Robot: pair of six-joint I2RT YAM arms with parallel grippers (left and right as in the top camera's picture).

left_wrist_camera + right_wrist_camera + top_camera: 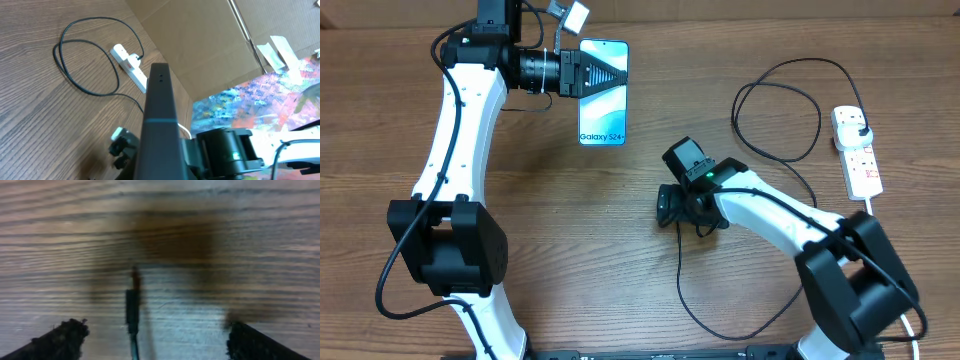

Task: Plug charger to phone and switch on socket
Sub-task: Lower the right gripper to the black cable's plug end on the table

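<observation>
My left gripper [610, 73] is shut on the phone [603, 115], holding it off the table at the top centre with its light blue screen facing up. From the left wrist the phone [160, 125] shows edge-on as a dark slab. The charger cable [790, 110] loops across the table from its white plug [860, 128] in the white socket [857, 152] at the right. Its connector tip [132, 300] lies on the wood between the fingers [60, 340] of my right gripper [155, 341], which is open and low over the table [665, 205]. The tip touches neither finger.
The cable runs on in a wide loop [720, 325] toward the front edge, under the right arm [780, 215]. From the left wrist the socket [129, 62] and cable loop [85, 60] lie in front of a cardboard wall [210, 45].
</observation>
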